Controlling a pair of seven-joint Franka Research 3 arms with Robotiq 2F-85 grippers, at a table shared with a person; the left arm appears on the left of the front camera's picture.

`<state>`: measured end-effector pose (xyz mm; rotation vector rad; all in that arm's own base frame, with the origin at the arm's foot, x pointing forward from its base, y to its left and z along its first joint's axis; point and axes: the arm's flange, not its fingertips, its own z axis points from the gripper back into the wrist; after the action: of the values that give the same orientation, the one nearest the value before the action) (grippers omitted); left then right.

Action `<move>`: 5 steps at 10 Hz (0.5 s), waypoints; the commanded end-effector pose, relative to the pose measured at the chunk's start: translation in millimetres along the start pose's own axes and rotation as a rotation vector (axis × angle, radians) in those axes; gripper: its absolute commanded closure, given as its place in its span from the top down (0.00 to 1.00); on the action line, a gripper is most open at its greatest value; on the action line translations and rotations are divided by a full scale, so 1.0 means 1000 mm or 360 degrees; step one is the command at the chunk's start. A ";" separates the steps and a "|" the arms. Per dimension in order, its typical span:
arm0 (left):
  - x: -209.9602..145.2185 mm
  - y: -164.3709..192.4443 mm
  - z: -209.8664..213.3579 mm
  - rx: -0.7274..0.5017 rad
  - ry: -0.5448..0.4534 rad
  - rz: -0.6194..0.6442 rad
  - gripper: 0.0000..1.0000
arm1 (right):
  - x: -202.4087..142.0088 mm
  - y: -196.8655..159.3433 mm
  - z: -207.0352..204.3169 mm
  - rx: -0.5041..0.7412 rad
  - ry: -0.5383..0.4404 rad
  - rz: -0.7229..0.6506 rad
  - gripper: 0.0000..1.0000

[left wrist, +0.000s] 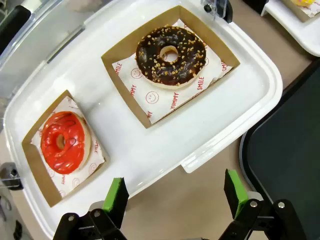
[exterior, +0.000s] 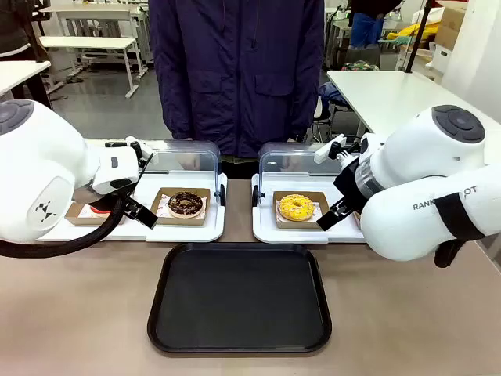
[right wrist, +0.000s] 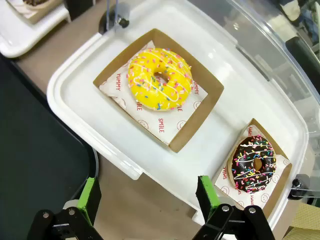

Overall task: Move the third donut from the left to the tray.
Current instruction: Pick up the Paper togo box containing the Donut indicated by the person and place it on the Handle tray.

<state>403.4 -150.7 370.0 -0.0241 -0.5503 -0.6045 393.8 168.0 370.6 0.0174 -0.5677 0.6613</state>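
Observation:
The yellow-iced ring donut (exterior: 296,207) (right wrist: 160,78) with small sprinkles lies in its brown cardboard holder (right wrist: 200,117) on the right white display tray (exterior: 266,229), lid raised. The black tray (exterior: 239,298) (right wrist: 35,150) sits empty at the table's near middle. My right gripper (exterior: 333,215) (right wrist: 148,197) hovers open just right of the yellow donut, over the display tray's near edge, holding nothing. My left gripper (exterior: 138,210) (left wrist: 175,195) stands open above the near edge of the left display tray (left wrist: 150,150), between the red and chocolate donuts.
On the left display tray are a red-iced donut (left wrist: 62,141) and a chocolate donut (exterior: 185,204) (left wrist: 171,54). A chocolate donut with coloured sprinkles (right wrist: 255,162) shares the right tray. Clear lids (exterior: 184,157) stand raised behind both. A person in a dark jacket (exterior: 235,70) stands across the table.

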 end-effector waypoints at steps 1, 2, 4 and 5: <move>0.000 0.000 0.000 0.0000 0.0000 0.0000 1.00 | 0.000 0.000 0.000 0.0000 0.0000 0.0000 1.00; 0.000 0.000 0.000 0.0000 0.0000 0.0000 1.00 | 0.000 0.000 0.000 0.0000 0.0000 0.0000 1.00; 0.000 0.000 0.000 0.0000 0.0000 0.0000 1.00 | 0.000 0.000 0.000 0.0000 0.0000 0.0000 1.00; 0.000 0.000 0.000 0.0000 0.0000 0.0000 1.00 | 0.000 0.000 0.000 0.0000 0.0000 0.0000 1.00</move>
<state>403.5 -150.6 370.0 -0.0243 -0.5503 -0.6040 393.7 168.2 370.6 0.0160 -0.5679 0.6640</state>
